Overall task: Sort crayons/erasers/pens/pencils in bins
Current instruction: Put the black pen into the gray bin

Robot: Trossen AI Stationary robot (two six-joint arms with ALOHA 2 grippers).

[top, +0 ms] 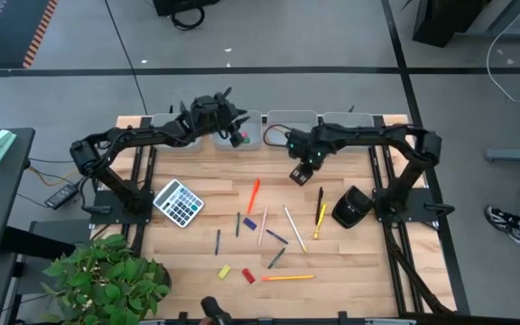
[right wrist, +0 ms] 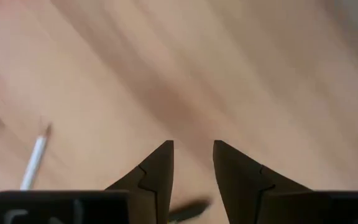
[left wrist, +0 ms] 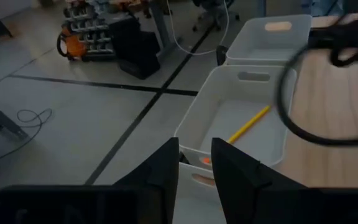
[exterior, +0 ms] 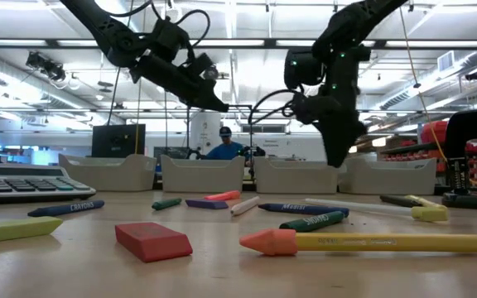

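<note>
Pale wooden worktop (top: 350,262) laid out under both arms; grey floor all round it, crossed by dark taped lines; a leafy green plant (top: 106,280) at the near left corner, a grey calculator (top: 178,202) beside the left arm's base. Four light-grey bins (exterior: 296,174) line the far edge; from the left wrist view, one bin holds a yellow pencil (left wrist: 248,124) lying slantwise on its floor. Left pincer (left wrist: 194,163) hangs above the bins at the far edge, fingers a little apart, nothing between them. Right pincer (right wrist: 193,163) hovers over bare wood just in front of the bins, fingers parted and empty; a pale pencil (right wrist: 35,157) lies off to one side of it. Across the middle of the worktop, a scatter: an orange crayon (top: 254,191), dark pens and crayons, more pencils (top: 294,227); near the front edge, a yellow eraser (top: 225,271) and a red eraser (top: 249,276) just beside it. Low down, the red eraser sits large in the foreground; behind the bins, a person in a blue top (exterior: 227,149) under bright ceiling lights.
</note>
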